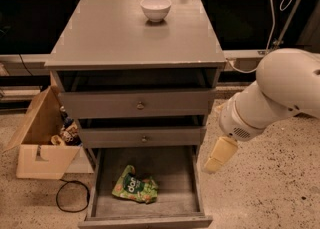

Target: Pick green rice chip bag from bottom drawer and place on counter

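Observation:
The green rice chip bag (134, 189) lies crumpled on the grey floor of the open bottom drawer (175, 175), left of the middle. The counter (125, 33) is the flat grey top of the cabinet. My gripper (218, 156) is a cream-coloured end piece on the white arm (280, 93). It hangs just outside the drawer's right wall, level with the drawer's back part, to the right of and above the bag. It touches nothing that I can see.
A white bowl (155, 8) stands at the back of the counter. Two knobbed drawers (140, 105) above the bottom one are closed. An open cardboard box (42, 143) with items stands left of the cabinet. A black cable loop (71, 196) lies on the floor.

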{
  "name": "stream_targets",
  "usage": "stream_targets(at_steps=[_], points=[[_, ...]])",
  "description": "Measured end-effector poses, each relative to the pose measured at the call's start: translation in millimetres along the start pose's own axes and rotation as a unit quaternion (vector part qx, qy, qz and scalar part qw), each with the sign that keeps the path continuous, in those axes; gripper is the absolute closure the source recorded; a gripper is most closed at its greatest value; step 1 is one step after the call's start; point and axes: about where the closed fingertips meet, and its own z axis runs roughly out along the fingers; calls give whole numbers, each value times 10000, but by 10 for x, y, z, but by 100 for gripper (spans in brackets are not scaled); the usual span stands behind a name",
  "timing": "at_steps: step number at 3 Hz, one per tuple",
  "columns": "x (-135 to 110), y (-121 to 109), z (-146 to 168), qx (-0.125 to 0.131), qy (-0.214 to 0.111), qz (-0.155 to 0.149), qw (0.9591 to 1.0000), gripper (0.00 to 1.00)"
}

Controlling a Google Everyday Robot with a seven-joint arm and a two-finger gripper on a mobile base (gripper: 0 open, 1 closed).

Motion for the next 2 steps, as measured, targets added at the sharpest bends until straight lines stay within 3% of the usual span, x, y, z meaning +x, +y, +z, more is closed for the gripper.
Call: stream_targets(at_steps=[1, 2], points=[[75, 70, 217, -154, 57, 1, 9999, 0], [253, 225, 938, -337, 246, -29, 9991, 0]])
